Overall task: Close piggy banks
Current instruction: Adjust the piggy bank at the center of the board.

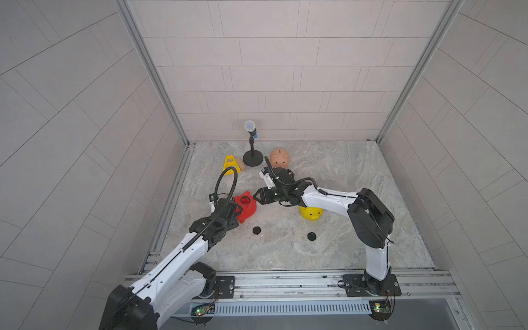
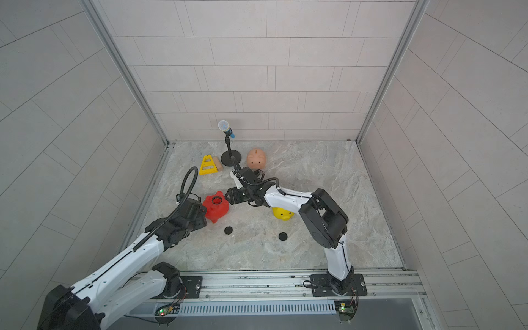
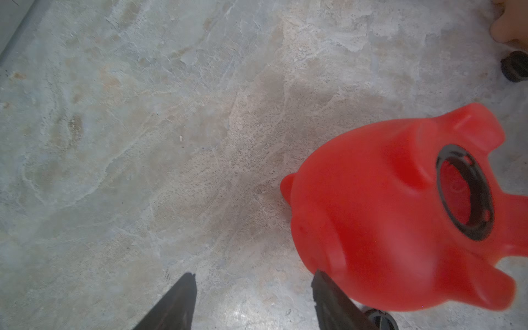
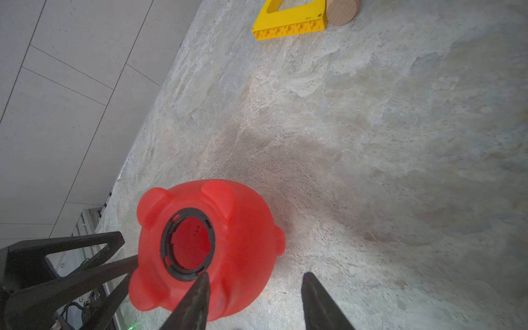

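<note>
The red piggy bank [image 1: 246, 207] [image 2: 216, 207] lies belly up at left centre, its round hole [image 4: 188, 243] open inside a black ring. My left gripper [image 1: 239, 212] [image 3: 254, 281] is open at the pig's left side; one finger [image 3: 328, 297] rests against the pig, with only floor between the jaws. My right gripper [image 1: 256, 197] [image 4: 255, 278] hovers open at the pig's right side, one fingertip [image 4: 201, 285] over the ring's edge. The yellow piggy bank [image 1: 313, 214] is half hidden under the right arm. The peach piggy bank [image 1: 280, 157] stands at the back.
Two black round plugs [image 1: 257, 230] [image 1: 311, 236] lie on the stone floor in front of the pigs; another plug [image 3: 515, 67] sits near the peach pig. A microphone stand [image 1: 253, 160], a yellow triangular frame [image 1: 230, 165] and a wooden block [image 1: 241, 166] stand at the back left.
</note>
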You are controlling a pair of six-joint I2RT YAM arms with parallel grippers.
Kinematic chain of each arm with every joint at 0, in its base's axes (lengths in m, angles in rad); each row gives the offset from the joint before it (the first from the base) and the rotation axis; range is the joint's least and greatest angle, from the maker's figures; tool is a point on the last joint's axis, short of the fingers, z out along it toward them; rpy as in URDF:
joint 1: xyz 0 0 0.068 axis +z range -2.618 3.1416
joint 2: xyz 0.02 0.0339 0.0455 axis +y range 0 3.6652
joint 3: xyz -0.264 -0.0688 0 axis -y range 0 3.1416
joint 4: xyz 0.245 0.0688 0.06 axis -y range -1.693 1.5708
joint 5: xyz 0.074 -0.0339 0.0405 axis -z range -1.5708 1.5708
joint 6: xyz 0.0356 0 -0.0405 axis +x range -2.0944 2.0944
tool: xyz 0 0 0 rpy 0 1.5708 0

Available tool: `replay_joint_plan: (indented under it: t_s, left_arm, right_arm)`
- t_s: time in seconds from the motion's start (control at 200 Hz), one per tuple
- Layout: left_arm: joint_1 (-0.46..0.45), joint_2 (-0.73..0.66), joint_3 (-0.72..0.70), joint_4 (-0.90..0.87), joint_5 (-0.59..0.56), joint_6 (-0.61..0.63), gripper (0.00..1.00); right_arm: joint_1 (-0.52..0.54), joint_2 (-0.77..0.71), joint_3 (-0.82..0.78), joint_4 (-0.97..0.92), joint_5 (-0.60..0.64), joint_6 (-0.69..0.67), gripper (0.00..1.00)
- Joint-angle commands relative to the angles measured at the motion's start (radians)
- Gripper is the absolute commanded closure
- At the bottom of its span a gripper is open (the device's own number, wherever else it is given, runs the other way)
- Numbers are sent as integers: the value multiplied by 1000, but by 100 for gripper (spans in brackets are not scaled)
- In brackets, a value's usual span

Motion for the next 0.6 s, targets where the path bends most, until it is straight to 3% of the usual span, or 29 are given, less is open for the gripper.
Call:
replay_joint_plan:
  t_s: [0.0, 0.595]
  left_arm:
    - [7, -25, -24, 12, 38, 19, 30]
    - [7, 11, -10, 29, 8, 18, 30]
  right_arm:
    - [-3, 26, 29, -22, 18, -5, 47]
    - [-3, 50, 27, -37, -16, -14, 48]
